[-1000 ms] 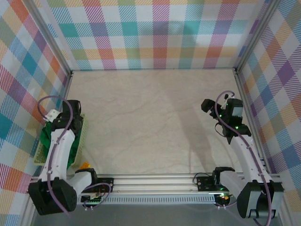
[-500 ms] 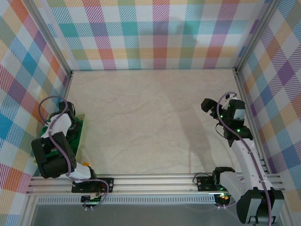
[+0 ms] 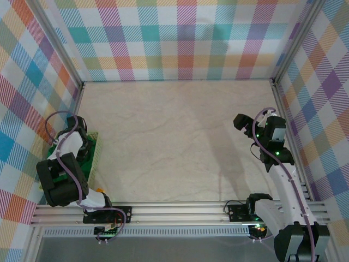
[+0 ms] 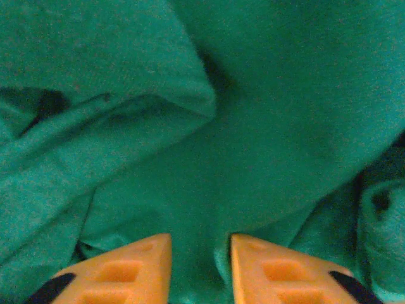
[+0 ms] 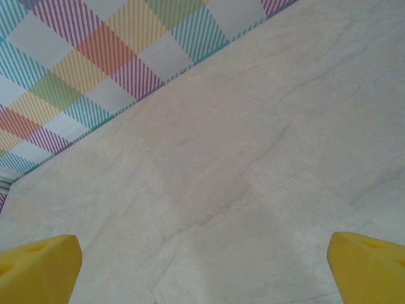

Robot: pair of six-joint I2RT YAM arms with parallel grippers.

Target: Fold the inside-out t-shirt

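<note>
L gripper [image 4: 199, 269] closing on green t-shirt [image 4: 272, 120] in basket [image 3: 95, 155] — R gripper [image 5: 202, 269] gapes wide over table [image 5: 253, 126].

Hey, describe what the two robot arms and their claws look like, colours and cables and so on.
The left arm and right arm are white links with black joints, each trailing a purple cable. Small green lights glow on the right one. The left claw has orange wedge-shaped fingers; the right claw has yellow ones.
</note>
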